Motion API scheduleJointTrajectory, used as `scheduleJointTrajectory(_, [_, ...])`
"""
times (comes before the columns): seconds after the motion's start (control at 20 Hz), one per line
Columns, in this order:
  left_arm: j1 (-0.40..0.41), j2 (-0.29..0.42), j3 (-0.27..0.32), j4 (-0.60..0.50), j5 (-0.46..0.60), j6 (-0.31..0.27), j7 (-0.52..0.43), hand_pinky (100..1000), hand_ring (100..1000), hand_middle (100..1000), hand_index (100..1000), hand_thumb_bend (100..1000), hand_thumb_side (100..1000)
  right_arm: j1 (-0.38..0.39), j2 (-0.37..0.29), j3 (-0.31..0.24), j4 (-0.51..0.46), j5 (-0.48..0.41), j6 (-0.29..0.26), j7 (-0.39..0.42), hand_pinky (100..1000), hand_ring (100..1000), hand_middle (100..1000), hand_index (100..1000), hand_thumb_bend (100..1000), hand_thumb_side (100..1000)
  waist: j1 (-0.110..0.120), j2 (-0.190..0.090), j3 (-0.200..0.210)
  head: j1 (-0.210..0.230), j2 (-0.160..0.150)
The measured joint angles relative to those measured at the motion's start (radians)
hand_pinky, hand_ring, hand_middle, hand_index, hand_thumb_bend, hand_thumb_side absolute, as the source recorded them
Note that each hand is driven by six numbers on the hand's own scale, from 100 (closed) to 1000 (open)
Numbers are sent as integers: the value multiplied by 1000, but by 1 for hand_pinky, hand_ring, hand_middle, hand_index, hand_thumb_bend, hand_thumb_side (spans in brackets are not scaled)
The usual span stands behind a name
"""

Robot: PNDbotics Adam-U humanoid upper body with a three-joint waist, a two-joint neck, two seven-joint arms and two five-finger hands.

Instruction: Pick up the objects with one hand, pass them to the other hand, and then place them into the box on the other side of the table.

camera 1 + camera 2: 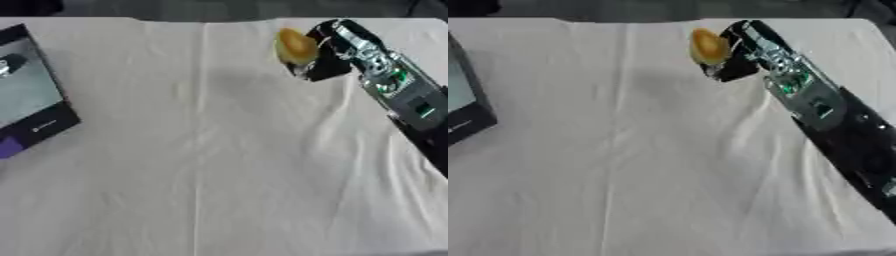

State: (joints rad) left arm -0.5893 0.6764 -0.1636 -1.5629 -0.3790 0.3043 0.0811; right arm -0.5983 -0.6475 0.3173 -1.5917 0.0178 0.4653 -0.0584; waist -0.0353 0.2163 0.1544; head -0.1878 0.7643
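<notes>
Near the tabletop's far right edge, our right hand (pixel 325 55) grips the yellow fruit (pixel 296 46). Pick-up appears done; next we must pass it leftward toward the box (pixel 31 95), far left.

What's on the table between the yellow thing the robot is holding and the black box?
Nothing but bare white tablecloth lies between the yellow-orange rounded object, held by the right hand, and the black box. The left eye view shows it best.
</notes>
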Motion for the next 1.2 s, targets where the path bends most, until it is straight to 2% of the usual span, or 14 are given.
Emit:
scheduleJointTrajectory(0.25, [-17, 0, -1, -13, 5, -2, -5, 805, 666, 626, 699, 693, 412, -19, 70, 25, 67, -61, -112, -49, 703, 517, 486, 573, 319, 100, 11, 0, 4, 0, 0])
scheduleJointTrajectory(0.7, [-35, 0, -13, -47, 18, -5, -20, 803, 664, 624, 699, 691, 411, -45, 175, 54, 182, -131, -322, -111, 711, 520, 489, 577, 322, 100, 15, 0, 12, -1, -1])
scheduleJointTrajectory(0.95, [-37, 0, -20, -61, 21, -4, -32, 803, 665, 625, 700, 692, 413, -62, 205, 68, 193, -146, -398, -129, 710, 520, 490, 578, 307, 100, 15, 0, 12, 1, -1])
scheduleJointTrajectory(1.2, [-40, 0, -32, -68, 22, -6, -48, 801, 664, 624, 701, 696, 415, -75, 222, 82, 188, -172, -451, -118, 709, 521, 490, 579, 296, 100, 15, 0, 12, 10, -1])
